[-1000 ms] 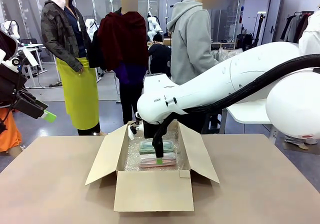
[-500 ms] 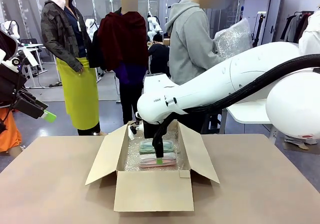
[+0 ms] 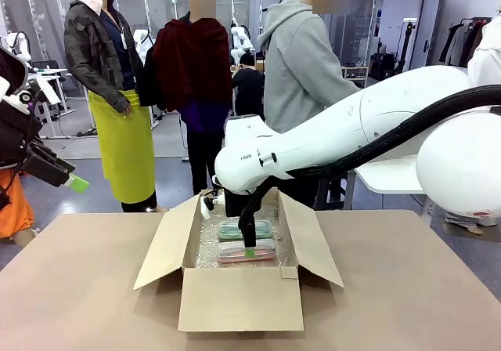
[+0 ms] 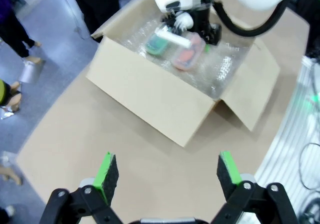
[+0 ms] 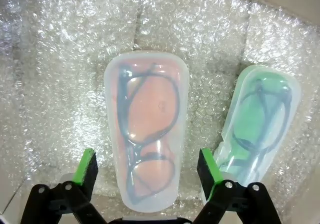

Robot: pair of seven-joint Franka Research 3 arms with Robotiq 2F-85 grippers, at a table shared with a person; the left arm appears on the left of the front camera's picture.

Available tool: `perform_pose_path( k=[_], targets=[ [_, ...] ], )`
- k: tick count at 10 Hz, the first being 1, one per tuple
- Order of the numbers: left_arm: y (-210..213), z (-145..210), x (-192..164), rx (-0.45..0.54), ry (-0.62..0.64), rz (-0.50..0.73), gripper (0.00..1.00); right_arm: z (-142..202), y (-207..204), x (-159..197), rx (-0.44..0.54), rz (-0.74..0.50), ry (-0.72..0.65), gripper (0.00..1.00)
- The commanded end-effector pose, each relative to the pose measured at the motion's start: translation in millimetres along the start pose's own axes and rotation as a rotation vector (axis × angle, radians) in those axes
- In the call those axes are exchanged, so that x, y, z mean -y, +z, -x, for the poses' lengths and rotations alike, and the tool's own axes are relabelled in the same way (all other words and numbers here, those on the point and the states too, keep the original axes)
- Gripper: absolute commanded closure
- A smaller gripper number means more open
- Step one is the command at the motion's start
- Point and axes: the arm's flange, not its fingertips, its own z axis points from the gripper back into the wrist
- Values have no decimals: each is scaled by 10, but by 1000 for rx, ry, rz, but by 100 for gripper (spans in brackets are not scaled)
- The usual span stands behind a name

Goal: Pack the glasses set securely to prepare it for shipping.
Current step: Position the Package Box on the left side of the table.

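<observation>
An open cardboard box (image 3: 239, 298) lined with bubble wrap (image 5: 55, 59) stands mid-table. Inside lie the pink-coral case (image 5: 146, 129) and, beside it, the mint-green case (image 5: 261, 118), both flat and showing spectacles. From the front, the mint-green case (image 3: 245, 229) lies farther back than the pink-coral case (image 3: 244, 254). My right gripper (image 5: 148, 168) hangs open inside the box, its pads on either side of the pink-coral case's near end and apart from it. My left gripper (image 4: 164, 170) is open, high off the table's left side, holding nothing.
The box flaps (image 3: 162, 245) splay outward on both sides. Bare brown table (image 3: 78, 288) surrounds the box. Two clothed mannequins and a person stand beyond the far edge, the person in a grey hoodie (image 3: 301, 61) right behind the box.
The person in the grey hoodie raised a sheet of bubble wrap half a second ago; it is now out of sight. Neither arm has moved.
</observation>
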Motion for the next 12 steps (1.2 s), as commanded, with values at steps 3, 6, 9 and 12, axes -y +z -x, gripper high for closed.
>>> perform_pose_path(
  k=[3,6,9,12],
  targets=[
    [-493,-87,-627,-89,317,197,0,311,781,-349,145,100,-157,0],
    [-891,59,-941,-39,458,350,0,961,1377,-649,282,257,-381,0],
    [-1170,260,-1107,49,505,506,0,1747,1686,-1109,362,371,-630,0],
    [-1503,419,-1233,122,547,515,0,2532,1719,-1643,423,450,-897,0]
  ],
)
